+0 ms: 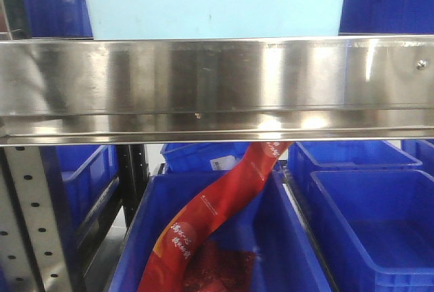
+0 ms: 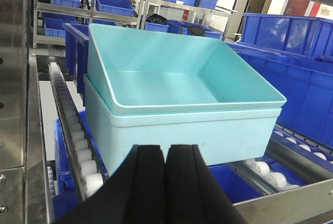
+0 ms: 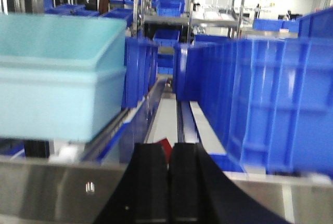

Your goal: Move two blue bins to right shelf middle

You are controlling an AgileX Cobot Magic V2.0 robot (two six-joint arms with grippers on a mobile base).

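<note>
Two pale cyan bins sit nested on the steel shelf level, behind its tall shiny front lip (image 1: 217, 82). The front view shows the lower bin (image 1: 217, 4) above the lip. In the left wrist view the upper bin (image 2: 171, 73) is tilted inside the lower bin (image 2: 208, 135). My left gripper (image 2: 165, 148) is shut and empty just in front of the lower bin's near wall. My right gripper (image 3: 169, 146) is shut and empty, right of the bins (image 3: 52, 78), above the lip (image 3: 62, 187).
Royal-blue bins (image 3: 260, 94) stand to the right on the same level. White roller tracks (image 2: 73, 130) run under the cyan bins. Below the shelf a royal-blue bin (image 1: 224, 238) holds a red packet (image 1: 217, 211). A grey perforated upright (image 1: 30, 217) stands lower left.
</note>
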